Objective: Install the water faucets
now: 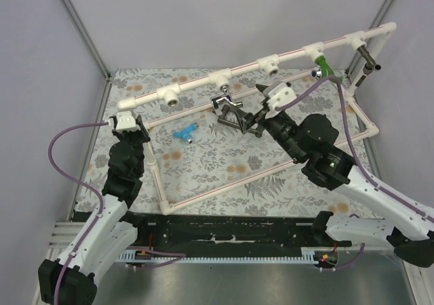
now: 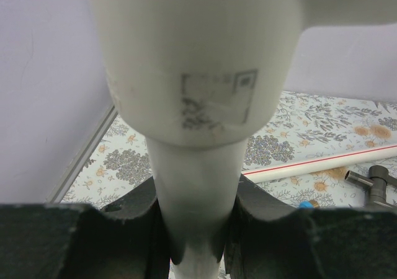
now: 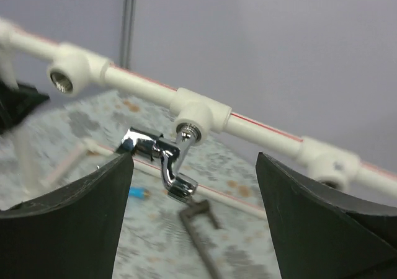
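The left gripper point(image 2: 197, 229) is clamped on the white pipe point(image 2: 198, 180) at the frame's left. The right gripper point(image 3: 193, 167) gapes wide, holding nothing, with the silver tap point(image 3: 162, 156) hanging from a fitting point(image 3: 195, 115) just beyond it. The blue tap point(image 1: 184, 133) lies on the mat point(image 1: 203, 166).

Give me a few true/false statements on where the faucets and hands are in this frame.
1. The light blue faucet lies loose on the table. True.
2. The right hand is shut on the silver faucet. False: the hand is open, and the faucet hangs from a tee fitting.
3. The left hand clamps a white pipe. True.
4. The green faucet lies on the table. False: it sits on the upper pipe rail.
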{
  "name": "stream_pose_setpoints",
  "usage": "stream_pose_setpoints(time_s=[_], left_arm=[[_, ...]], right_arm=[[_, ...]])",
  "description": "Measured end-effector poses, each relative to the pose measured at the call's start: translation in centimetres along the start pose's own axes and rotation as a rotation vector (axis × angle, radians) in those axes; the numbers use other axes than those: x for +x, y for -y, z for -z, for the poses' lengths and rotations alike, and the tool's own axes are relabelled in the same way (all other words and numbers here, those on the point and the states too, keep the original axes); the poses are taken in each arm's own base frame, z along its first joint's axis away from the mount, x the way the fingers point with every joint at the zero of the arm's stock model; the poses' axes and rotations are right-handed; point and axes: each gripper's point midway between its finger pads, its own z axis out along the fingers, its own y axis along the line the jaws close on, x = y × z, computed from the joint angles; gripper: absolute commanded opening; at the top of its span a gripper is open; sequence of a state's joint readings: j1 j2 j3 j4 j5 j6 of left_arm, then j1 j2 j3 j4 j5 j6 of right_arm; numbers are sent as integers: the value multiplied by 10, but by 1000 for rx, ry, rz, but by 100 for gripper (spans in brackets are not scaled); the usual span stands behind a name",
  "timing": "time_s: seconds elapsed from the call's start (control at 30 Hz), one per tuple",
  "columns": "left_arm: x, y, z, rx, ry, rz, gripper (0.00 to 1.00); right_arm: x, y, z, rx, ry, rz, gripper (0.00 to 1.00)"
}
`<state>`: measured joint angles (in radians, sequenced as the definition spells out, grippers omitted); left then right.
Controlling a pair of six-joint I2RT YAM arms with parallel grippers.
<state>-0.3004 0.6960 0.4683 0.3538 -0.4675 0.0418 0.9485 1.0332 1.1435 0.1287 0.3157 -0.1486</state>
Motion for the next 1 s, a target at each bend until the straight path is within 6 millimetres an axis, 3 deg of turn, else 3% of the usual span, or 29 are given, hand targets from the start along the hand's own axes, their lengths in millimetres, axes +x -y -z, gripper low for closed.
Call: stream_pose_setpoints(time_s=[0.1,0.23,0.5,0.8,0.87,0.9,1.0], left_arm=[[0,0,0,0,0,0,2],[0,0,0,0,0,-1,2],[0,0,0,-1,0,0,2],[0,0,-1,-2,0,0,2],[0,0,-1,-2,1,0,2],[0,0,-1,-2,0,0,2],[0,0,-1,-5,0,0,2]], right_arm=[[2,-4,7,-113,-49,365,90],[31,-12,10,-261,-129,800,89],[71,-30,-22,-352,-148,1239,79],[85,-32,-64,-194,-149,1307,55],[85,-28,-71,-124,-151,1269,42],[81,-26,-73,-83,-144,1234,30],[66,-20,-74,43,-114,1049,8]])
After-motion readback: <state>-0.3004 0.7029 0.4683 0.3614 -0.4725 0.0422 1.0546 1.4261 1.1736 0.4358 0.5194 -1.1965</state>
